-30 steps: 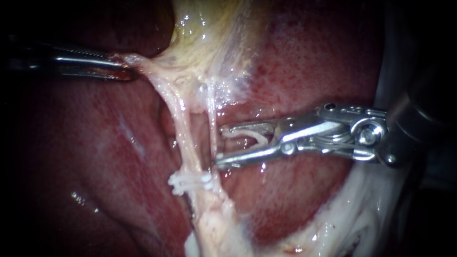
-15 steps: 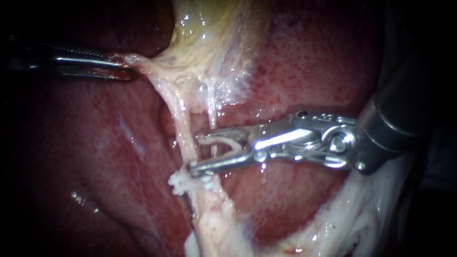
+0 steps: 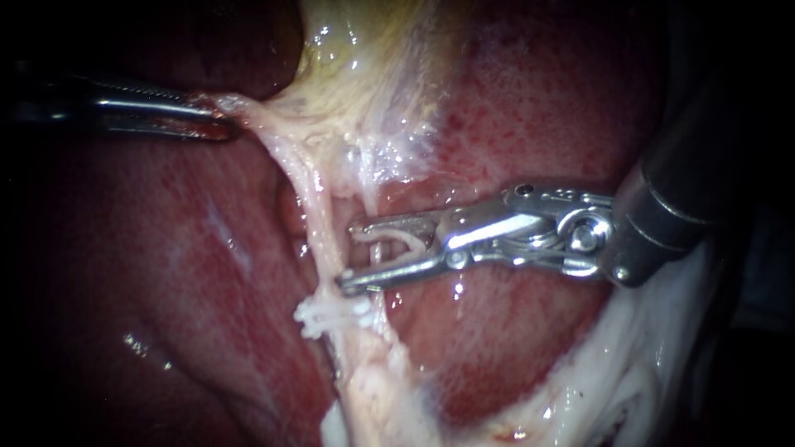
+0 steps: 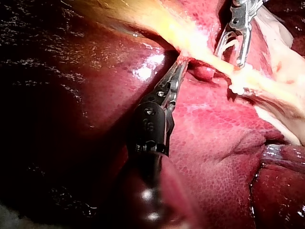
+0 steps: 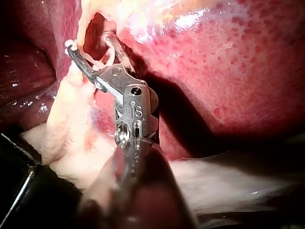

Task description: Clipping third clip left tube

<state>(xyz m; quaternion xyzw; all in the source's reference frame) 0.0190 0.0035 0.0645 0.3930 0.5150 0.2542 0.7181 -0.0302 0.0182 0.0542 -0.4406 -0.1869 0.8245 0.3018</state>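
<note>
Endoscope view: against 0.5 s ago, your right tool has lifted off the placed clip. Its lower jaw tip lay against that clip then and now sits just clear of it. The upper jaw tip has drawn back slightly from the left tube. Against 1 s ago, both tips have crossed the thin right tube, which now runs between the jaws. The tips reach the left tube's near side; you cannot tell whether they pass around it. Your left tool has not shifted.

Count: 2 tools, 2 tubes, 1 loaded clip and 1 white clump of placed clip where the 2 tubes meet. Whether that clump is 1 clip or more cannot be told. The right tool's jaws stand wide, both bearing the loaded clip seated between them. The left tool's jaws are narrow, clamped on the pale tissue from which the tubes run down over the liver.
</note>
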